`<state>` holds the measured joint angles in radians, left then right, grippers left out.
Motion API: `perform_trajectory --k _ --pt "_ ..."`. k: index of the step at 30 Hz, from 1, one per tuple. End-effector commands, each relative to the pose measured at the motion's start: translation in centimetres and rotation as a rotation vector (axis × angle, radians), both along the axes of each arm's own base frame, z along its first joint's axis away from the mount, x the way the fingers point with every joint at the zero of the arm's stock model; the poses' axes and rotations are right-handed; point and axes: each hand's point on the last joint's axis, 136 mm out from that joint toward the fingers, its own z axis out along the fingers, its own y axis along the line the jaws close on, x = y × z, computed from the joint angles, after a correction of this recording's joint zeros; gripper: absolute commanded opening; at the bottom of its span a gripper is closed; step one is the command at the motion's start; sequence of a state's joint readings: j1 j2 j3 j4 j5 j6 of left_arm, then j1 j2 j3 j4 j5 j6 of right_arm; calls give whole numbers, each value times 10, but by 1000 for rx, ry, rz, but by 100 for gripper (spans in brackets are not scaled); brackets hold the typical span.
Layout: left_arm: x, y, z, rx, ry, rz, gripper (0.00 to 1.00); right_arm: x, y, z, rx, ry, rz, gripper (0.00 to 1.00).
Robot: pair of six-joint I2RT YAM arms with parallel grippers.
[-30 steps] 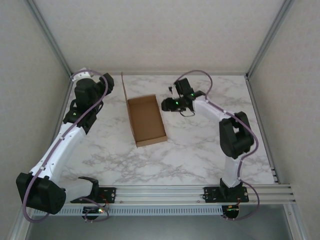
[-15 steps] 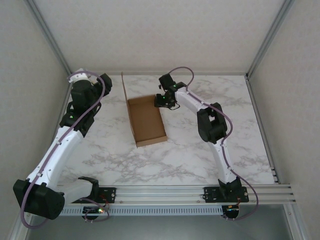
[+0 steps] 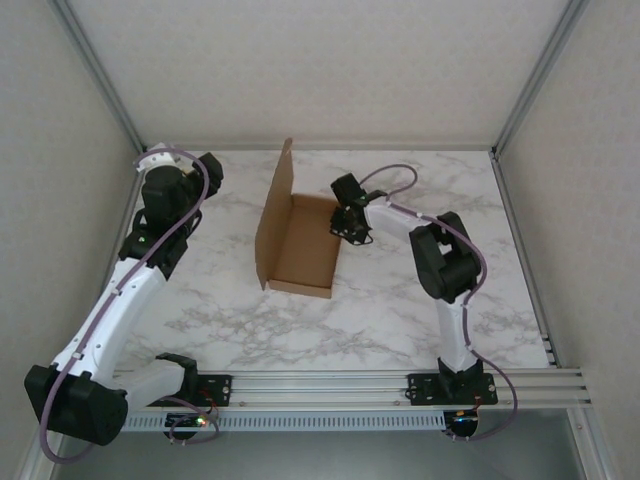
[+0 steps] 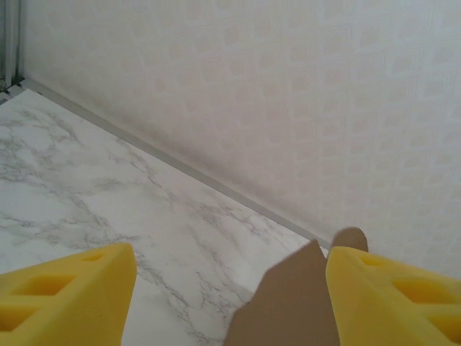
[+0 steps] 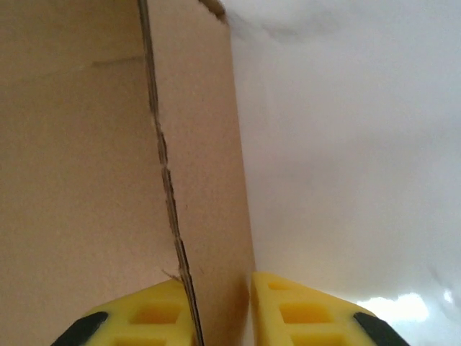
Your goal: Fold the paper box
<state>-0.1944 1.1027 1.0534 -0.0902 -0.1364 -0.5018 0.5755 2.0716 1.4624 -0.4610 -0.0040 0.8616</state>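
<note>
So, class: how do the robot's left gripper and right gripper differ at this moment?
The left gripper stands wide open, holding nothing; the right gripper is closed on a wall of the plain brown cardboard paper box. The left gripper hangs apart from the box, to its left; the right gripper is at its right side. Both have blocky yellow fingers.

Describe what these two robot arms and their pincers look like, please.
Both the left arm and right arm are slim white tubes with chunky black joints, each trailed by a looping mauve cable, bolted to a silver rail. The left gripper's fingers and right gripper's fingers are bright yellow blocks with square hollows.
</note>
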Motion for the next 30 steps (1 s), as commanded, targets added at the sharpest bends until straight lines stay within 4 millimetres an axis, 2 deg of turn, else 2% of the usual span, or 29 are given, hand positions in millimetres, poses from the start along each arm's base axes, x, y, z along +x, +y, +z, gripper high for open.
perform_trajectory --k 1,2,4,6,7,9,10,12,14,15,18,20,22,25,30 --pt "-7 10 9 -9 -26 44 70 -29 38 14 144 -8 -4 35" --pt "-7 10 9 -9 -28 46 70 -41 45 16 145 -7 40 40" --pt "-7 11 11 -6 -30 48 70 -61 46 17 109 -12 93 48" --pt "-8 12 13 -9 -36 54 70 -71 26 17 51 -28 83 57" --pt "-8 12 13 -10 -39 54 70 -73 11 17 13 -42 71 64" --pt "-8 12 14 -14 -44 53 70 -69 -15 29 -71 -114 82 66" --pt "-8 11 14 -16 -45 51 70 -62 -28 44 -125 -182 94 72" --pt "-8 11 14 -17 -47 46 70 -46 -37 76 -192 -324 173 74" --pt "-9 12 13 -9 -50 51 70 -25 -28 105 -266 -446 340 76" --pt "-10 12 13 -6 -52 53 71 -14 -23 111 -316 -479 412 75" --pt "-11 13 7 -1 -51 57 70 16 8 108 -306 -479 687 74" --pt "-10 13 4 -3 -49 54 70 35 22 110 -280 -481 777 68" --pt "-12 13 5 1 -52 55 70 53 35 111 -300 -553 865 66" --pt "-14 15 6 20 -57 60 71 60 55 111 -303 -663 1008 67" --pt "-13 12 -1 11 -53 45 71 71 66 87 -252 -612 1065 67"
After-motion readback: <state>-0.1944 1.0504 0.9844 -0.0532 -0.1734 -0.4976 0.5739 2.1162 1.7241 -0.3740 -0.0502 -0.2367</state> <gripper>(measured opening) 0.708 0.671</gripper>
